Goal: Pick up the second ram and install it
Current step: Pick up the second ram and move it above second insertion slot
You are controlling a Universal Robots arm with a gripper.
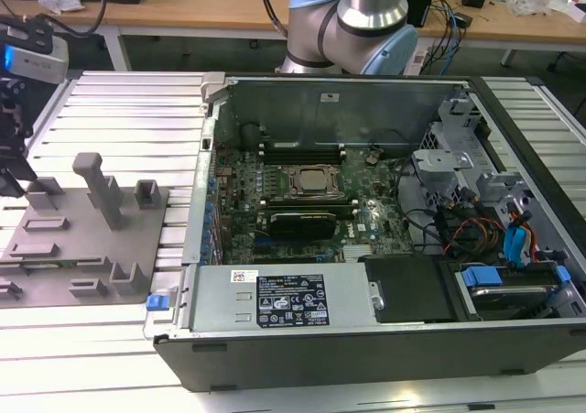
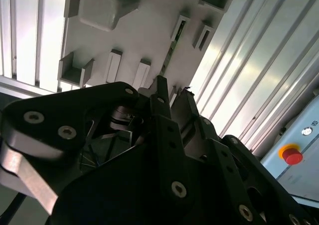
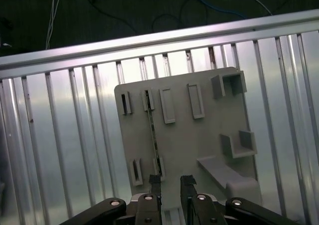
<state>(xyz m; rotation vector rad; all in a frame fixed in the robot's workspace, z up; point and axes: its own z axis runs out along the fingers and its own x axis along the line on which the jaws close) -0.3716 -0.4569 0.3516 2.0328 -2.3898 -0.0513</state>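
The fixture plate [image 3: 199, 140] looks like matt grey plastic, faintly grainy. The ribbed table [image 3: 60, 150] beneath is smooth, bright metal. The gripper [image 3: 171, 181] is matt black with shiny screw heads; the far bench [image 1: 229, 10] looks wooden.

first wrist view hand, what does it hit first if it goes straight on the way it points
Likely the grey holder plate ahead of the open hand, though the second ram, on edge in it, sits near one finger's line; depth unclear.
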